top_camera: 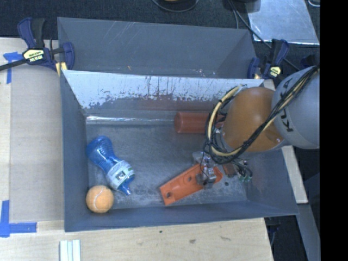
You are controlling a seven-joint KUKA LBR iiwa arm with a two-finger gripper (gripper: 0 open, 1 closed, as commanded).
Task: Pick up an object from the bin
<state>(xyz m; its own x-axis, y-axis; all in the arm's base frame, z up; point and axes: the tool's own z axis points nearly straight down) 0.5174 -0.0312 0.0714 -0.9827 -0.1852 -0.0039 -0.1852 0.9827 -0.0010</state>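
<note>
Looking into the grey metal bin [73, 145], there are four loose things on its scuffed floor. A crinkly blue plastic bottle [103, 154] lies on its side at the left; its white label [122, 173] is too small to read. A fuzzy orange-yellow ball [100, 198] sits just below it in the front-left corner. A reddish-brown cylinder [190, 122] lies along the back wall. The tool [208, 173] is down on the right end of a flat orange plastic piece [182, 186] at front-middle. Can't tell if it's clenched or released.
</note>
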